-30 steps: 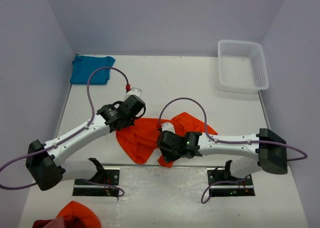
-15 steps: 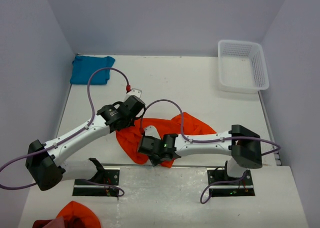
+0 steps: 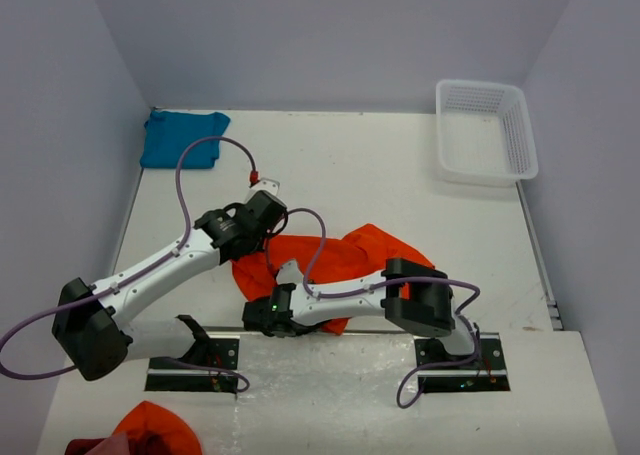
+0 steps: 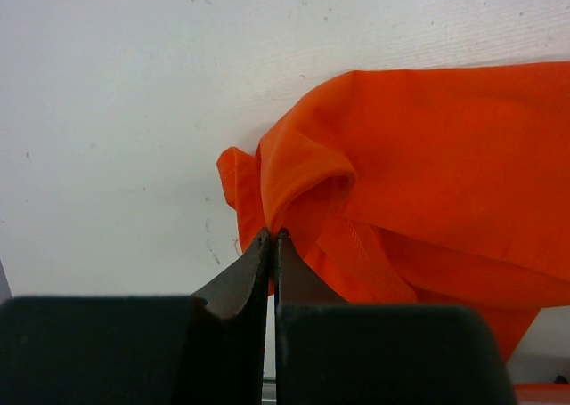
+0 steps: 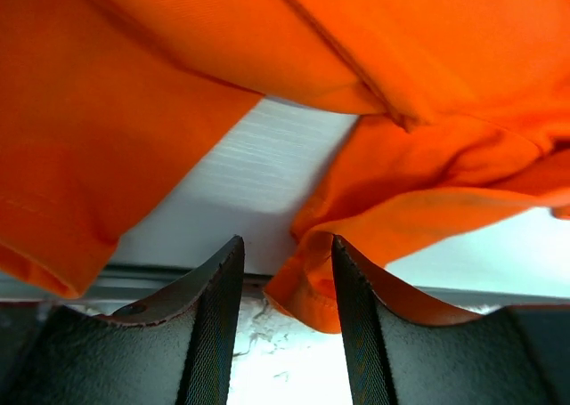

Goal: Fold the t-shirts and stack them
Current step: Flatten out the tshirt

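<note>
Near the middle of the counter's (image 3: pixel 390 165) near edge lies the orange t-shirt (image 3: pixel 345 255), crumpled and spread unevenly, its lowest hem reaching that edge. On the shirt's left side, the left hand (image 4: pixel 272 238) has its two fingers pressed tight together, pinching a rolled fold of the orange cloth well above the counter surface. The right arm is bent sharply across the front of the shirt. It places the right hand (image 5: pixel 285 242) low at the near edge, under the shirt's near-left part. Its jaws stand moderately apart, and a hanging orange hem dips between the fingers, close against one of them but not clamped. At the far left corner of the counter, well apart from both hands, rests the teal t-shirt (image 3: pixel 183 137), folded into a compact block. A white mesh basket (image 3: pixel 480 170) sits at the far right corner.
</note>
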Controlling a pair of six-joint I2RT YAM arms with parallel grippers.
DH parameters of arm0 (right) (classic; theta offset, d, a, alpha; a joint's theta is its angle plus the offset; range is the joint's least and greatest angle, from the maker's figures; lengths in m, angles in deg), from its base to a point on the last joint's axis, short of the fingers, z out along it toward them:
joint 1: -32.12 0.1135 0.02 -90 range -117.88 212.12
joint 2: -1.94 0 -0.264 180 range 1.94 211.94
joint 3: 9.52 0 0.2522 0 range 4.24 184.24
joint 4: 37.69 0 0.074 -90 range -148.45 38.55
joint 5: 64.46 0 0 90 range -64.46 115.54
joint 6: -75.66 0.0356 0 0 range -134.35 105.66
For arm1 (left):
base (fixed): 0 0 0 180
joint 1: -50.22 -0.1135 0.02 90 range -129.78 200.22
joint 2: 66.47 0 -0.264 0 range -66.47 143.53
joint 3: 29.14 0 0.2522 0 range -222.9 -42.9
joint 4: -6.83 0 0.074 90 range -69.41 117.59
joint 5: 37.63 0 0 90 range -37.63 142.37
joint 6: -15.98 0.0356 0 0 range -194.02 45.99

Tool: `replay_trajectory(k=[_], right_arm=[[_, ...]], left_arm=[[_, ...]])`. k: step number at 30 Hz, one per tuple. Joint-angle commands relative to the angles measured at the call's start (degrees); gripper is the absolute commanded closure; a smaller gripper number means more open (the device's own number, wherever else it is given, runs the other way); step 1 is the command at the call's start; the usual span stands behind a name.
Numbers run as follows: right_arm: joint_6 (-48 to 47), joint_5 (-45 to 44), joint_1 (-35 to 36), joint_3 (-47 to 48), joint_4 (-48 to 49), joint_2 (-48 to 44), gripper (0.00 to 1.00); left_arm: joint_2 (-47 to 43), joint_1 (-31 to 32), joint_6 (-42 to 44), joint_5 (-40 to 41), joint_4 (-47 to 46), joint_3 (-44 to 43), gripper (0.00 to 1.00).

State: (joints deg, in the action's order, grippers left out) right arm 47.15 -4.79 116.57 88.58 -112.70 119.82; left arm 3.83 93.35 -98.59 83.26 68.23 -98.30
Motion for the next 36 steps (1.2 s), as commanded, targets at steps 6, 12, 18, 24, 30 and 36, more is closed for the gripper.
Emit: replay_trajectory(k=[6, 12, 18, 24, 30, 36], right_arm=[[9.61, -6.85, 2.3, 7.77, -14.5, 1.56, 0.54], [9.52, -5.27, 2.92, 8.83, -14.6, 2.79, 0.57], [8.73, -4.48, 3.18, 8.48, -13.02, 2.96, 0.59], [7.5, -3.42, 3.09, 7.77, -10.2, 3.31, 0.6], [6.09, -2.9, 2.83, 6.81, -7.83, 3.49, 0.74], [6.18, -3.07, 2.48, 5.76, -7.57, 3.23, 0.75]], left_arm=[[-1.31, -1.56, 0.85, -1.89, -5.19, 0.11, 1.0], [-2.89, -1.56, 0.76, -2.07, -4.92, 0.73, 1.0], [-3.95, -1.56, 0.94, -1.89, -4.39, 1.08, 1.0], [-3.6, -1.56, 1.02, -2.68, -4.66, 0.91, 1.0], [-3.24, -1.47, 1.11, -2.77, -4.66, 0.82, 1.0], [-3.15, -1.56, 1.11, -2.68, -4.66, 1.08, 1.0]])
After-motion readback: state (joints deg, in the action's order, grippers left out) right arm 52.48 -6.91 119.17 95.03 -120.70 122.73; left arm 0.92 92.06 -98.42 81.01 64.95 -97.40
